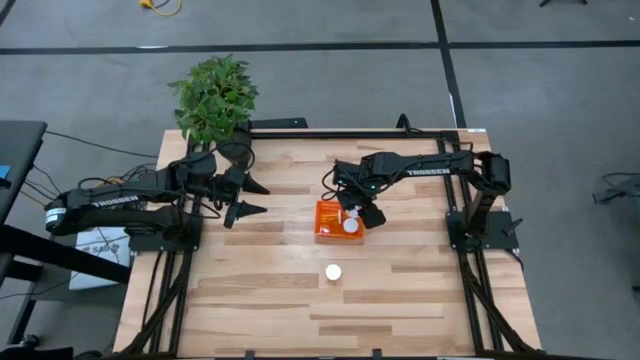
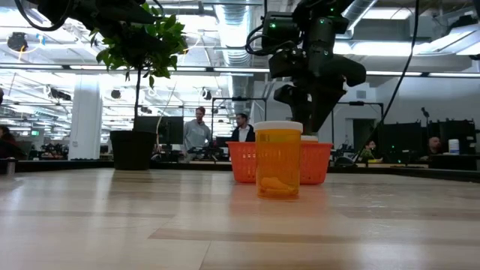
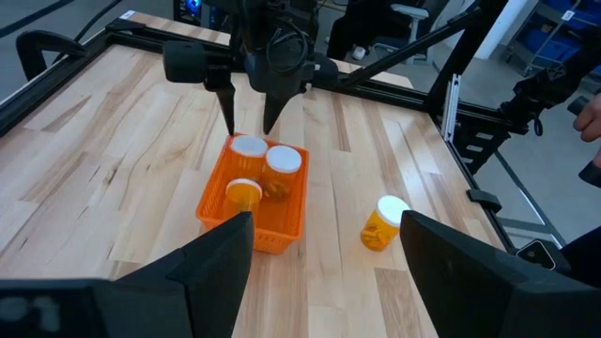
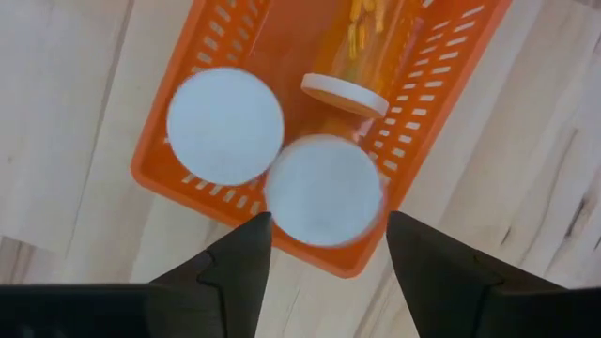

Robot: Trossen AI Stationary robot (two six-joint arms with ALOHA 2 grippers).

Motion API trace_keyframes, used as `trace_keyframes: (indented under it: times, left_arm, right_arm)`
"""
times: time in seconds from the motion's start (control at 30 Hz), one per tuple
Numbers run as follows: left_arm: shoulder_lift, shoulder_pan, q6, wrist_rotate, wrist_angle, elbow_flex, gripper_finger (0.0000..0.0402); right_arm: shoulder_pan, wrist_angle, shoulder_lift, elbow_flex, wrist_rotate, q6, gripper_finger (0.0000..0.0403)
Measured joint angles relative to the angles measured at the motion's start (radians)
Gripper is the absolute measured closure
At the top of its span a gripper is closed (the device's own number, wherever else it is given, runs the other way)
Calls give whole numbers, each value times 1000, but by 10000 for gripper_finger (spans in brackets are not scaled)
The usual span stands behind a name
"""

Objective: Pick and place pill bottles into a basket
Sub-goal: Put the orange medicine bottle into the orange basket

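The orange basket (image 1: 325, 220) stands near the table's middle and holds three pill bottles. Two stand upright with white caps up (image 4: 225, 125) (image 4: 324, 191), and one lies on its side (image 4: 362, 56). A fourth pill bottle (image 1: 333, 271) stands upright on the wood nearer the front edge, and it also shows in the low view (image 2: 278, 160). My right gripper (image 1: 360, 213) is open above the basket's right end; it points down, its fingers stand either side of one upright cap, higher than it, and it touches nothing. My left gripper (image 1: 257, 198) is open and empty at the left.
A potted plant (image 1: 215, 100) stands at the table's far left corner, close behind my left arm. Bare wood lies between the basket and the front edge around the loose bottle. People stand in the room beyond the table (image 2: 199, 127).
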Motion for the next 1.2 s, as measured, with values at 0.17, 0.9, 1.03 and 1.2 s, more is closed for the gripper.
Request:
trace_keyframes:
  times: [0.17, 0.9, 1.03, 1.2]
  left_arm:
    - [0, 0, 0, 0, 0, 0, 142]
    - [0, 0, -66, -6, -29, 0, 142]
    - [0, 0, -67, -29, -40, 0, 142]
    - [1, 0, -147, -63, -19, 0, 142]
  right_arm:
    - [0, -1, 0, 0, -2, 0, 199]
    - [86, -192, -2, 302, 361, 295, 191]
    - [122, -295, -2, 362, 357, 361, 191]
    - [175, -352, -2, 377, 298, 471, 191]
